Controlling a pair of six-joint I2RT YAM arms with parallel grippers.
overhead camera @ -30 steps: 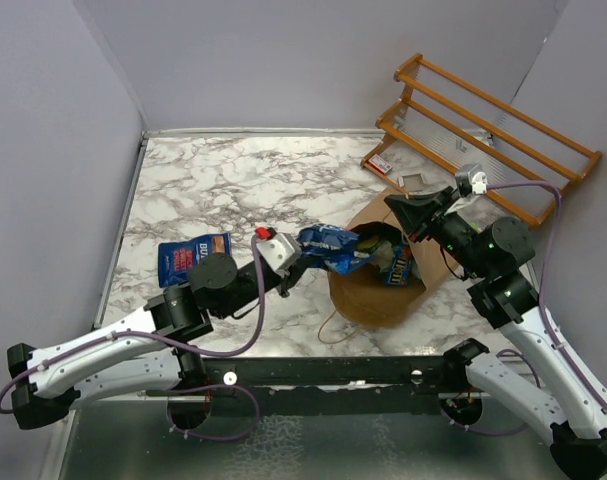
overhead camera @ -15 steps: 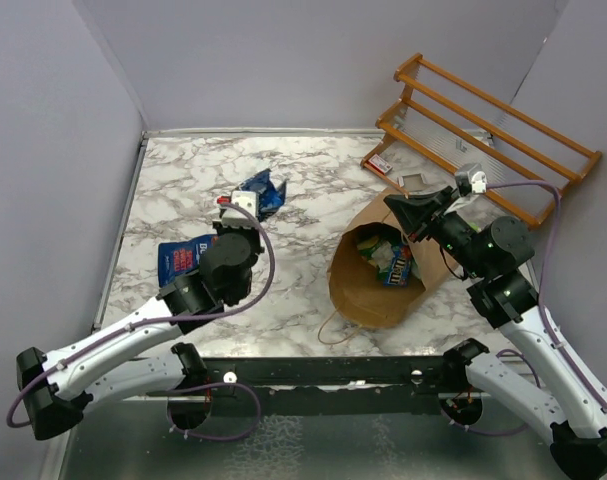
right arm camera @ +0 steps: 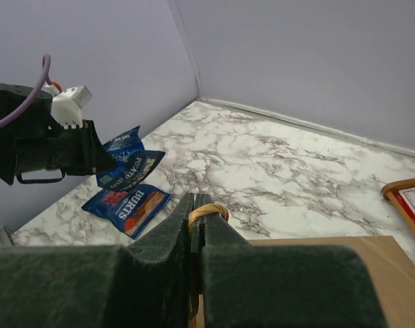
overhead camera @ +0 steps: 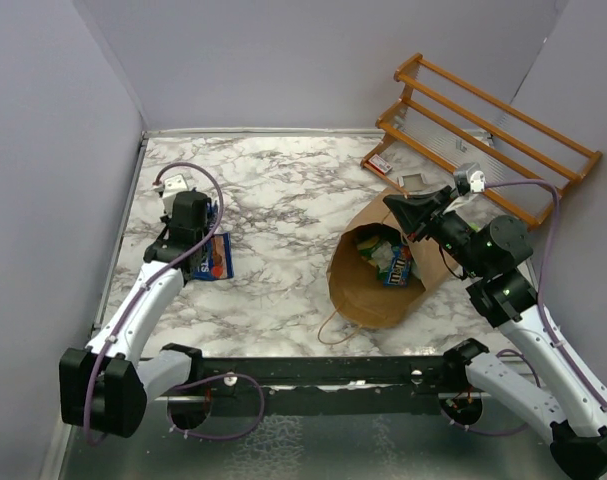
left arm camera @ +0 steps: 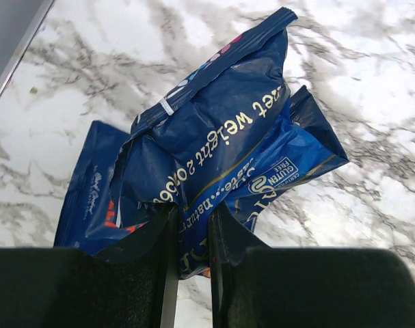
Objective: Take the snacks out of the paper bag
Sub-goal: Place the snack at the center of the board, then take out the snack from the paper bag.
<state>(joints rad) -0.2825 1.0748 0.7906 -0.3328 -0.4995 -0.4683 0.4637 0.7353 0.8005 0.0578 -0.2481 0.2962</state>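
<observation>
Snacks are split between two places on the white-and-grey marbled table (overhead camera: 283, 190). At its left edge, about halfway back, the left gripper (left arm camera: 190, 229) has its jaws drawn almost together on one edge of a crumpled dark blue foil packet (left arm camera: 228, 137) with yellow and white print. The rest of the packet sticks out beyond the gripper. Beneath it and partly hidden by it, a flat blue packet with red and white print (overhead camera: 211, 258) lies on the table. Whether the two packets touch cannot be told.

The plain brown kraft paper bag (overhead camera: 368, 295) lies in the right half of the table, nearer the near edge than the far one, well apart from the two blue packets. Its mouth gapes upward and to the left. Inside the bag a yellow-green packet (overhead camera: 376, 243) shows, with a small blue packet (overhead camera: 399, 270) just beside it, deeper in.

The right gripper (right arm camera: 195, 205) is at the bag's far rim, fully closed on a twisted-paper loop handle (right arm camera: 207, 210), whose tan curve shows just above the pinched jaws. Behind the bag, a wooden slatted rack (overhead camera: 483, 135) sits in the far right corner of the table.
</observation>
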